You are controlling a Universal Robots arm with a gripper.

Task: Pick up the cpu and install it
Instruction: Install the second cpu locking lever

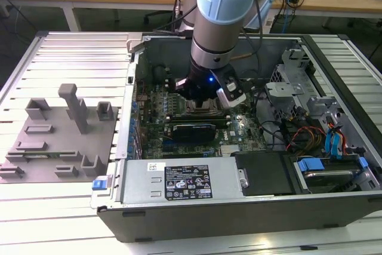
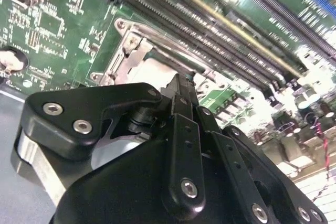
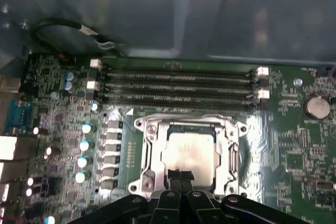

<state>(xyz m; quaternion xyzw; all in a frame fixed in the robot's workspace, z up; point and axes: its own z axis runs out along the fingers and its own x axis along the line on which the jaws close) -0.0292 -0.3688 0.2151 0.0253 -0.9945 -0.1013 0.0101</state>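
The cpu, a silvery-white square chip, lies flat inside the metal socket frame on the green motherboard. My gripper is low over the chip's edge, its two black fingers pressed together with nothing between them. I cannot tell whether the tips touch the chip. In the second wrist view the gripper ends right at the socket frame. In the exterior view the gripper reaches down into the middle of the open computer case.
Memory slots run beside the socket, and a coin battery sits nearby. The case holds a power supply, a drive cage and cables. A grey tray with posts lies at the exterior view's left.
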